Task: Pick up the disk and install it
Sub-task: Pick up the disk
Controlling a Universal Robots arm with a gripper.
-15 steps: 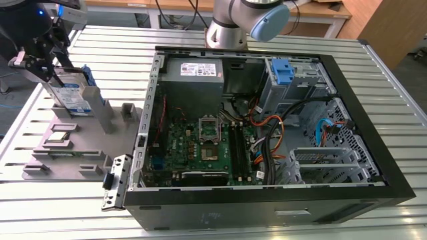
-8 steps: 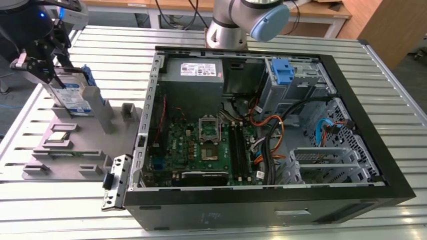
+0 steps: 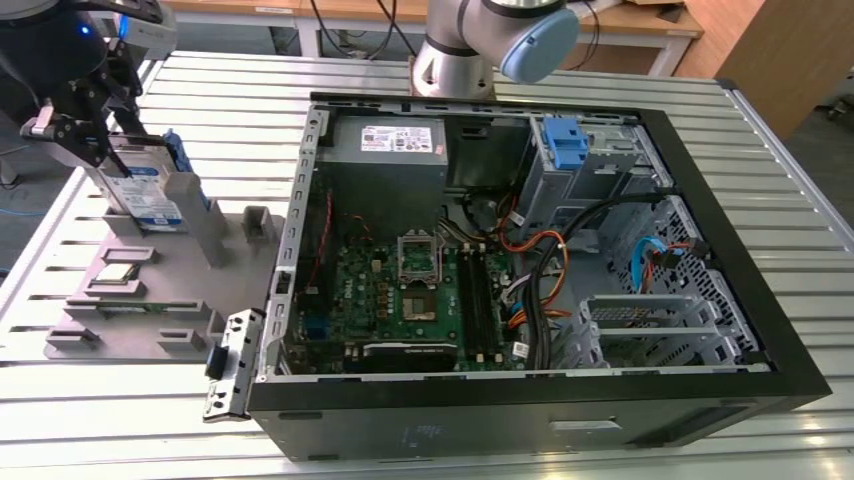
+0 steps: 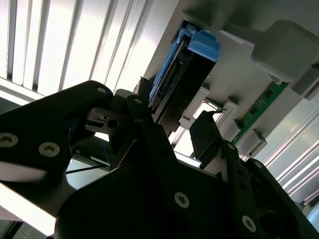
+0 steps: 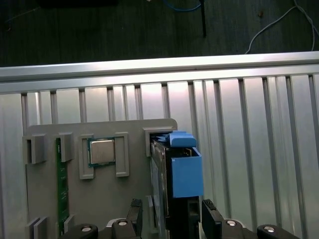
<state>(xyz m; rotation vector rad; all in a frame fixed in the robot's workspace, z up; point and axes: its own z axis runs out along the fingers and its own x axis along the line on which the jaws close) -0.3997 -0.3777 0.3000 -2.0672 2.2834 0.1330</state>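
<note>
The disk point(image 3: 150, 190) is a silver drive with a blue-and-white label and blue side rails. It stands on edge in a slot of the grey fixture plate point(image 3: 147, 300) at the exterior view's left. My gripper point(image 3: 100, 140) is at its upper end, one finger on each side. In the first wrist view the disk point(image 5: 182, 174) rises between the fingers point(image 5: 209, 219), and a narrow gap shows on one side. The second wrist view shows the disk point(image 4: 182, 74) between the two black fingertips point(image 4: 204, 132). My gripper is open around it.
The open computer case point(image 3: 534, 400) fills the middle and the exterior view's right, with a blue drive bracket point(image 3: 567, 140) in its bay, a grey power supply point(image 3: 387, 140) and loose cables. The fixture plate also holds a processor point(image 5: 101, 152) and a green memory stick point(image 5: 62, 184).
</note>
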